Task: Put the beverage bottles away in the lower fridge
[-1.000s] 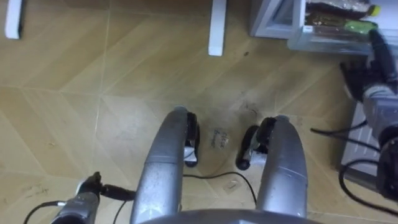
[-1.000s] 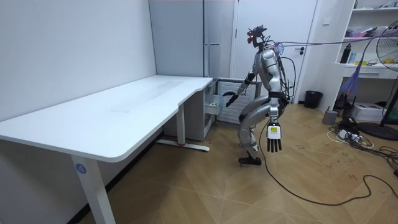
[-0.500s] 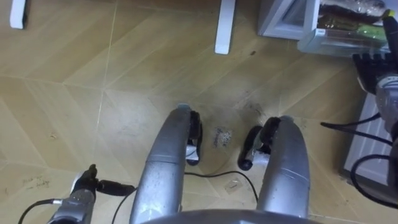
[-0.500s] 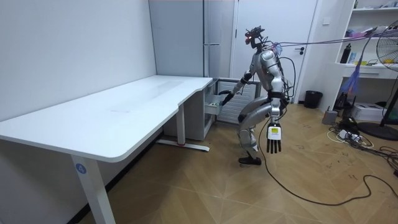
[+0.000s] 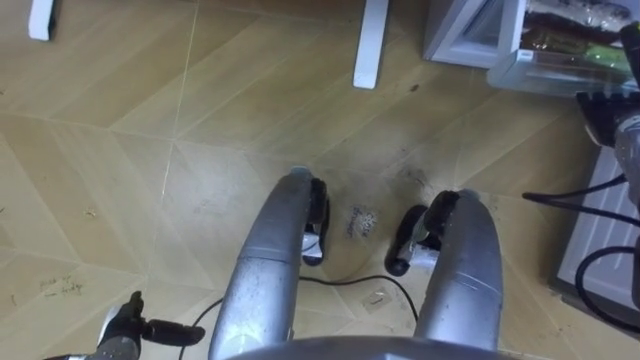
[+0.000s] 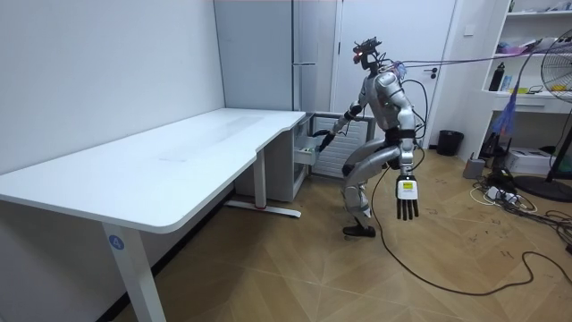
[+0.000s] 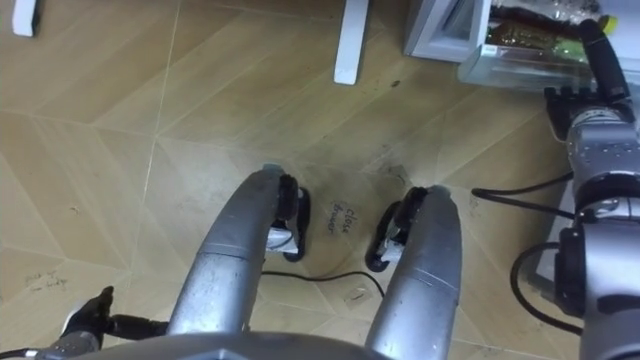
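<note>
So the robot is standing on the wood floor (image 5: 120,150) at the far end of the long white worktop (image 6: 179,152), right in front of the tall grey fridge (image 6: 268,54). In the room view it's bent forward at the hips with its knees flexed, facing the fridge.

The fridge's lower drawer (image 7: 500,72) is pulled out, and from the head camera it sits in the top right corner, just past the worktop's white foot (image 7: 350,40). Inside the drawer I can see some brownish packets (image 7: 530,25) and a green thing (image 7: 590,25) lying at the right end. I honestly can't tell if the green thing is one of the drinks, or if the packets are.

The right hand (image 7: 588,100) is stretched out to the drawer's front right corner, right up against it, just below the green thing. It's open and doesn't have hold of anything, though it's dark against the drawer.

The left hand (image 6: 407,199) hangs down beside the robot's hip, well apart from the fridge. Its fingers are straight and pointing at the floor, and there's nothing in it.
</note>
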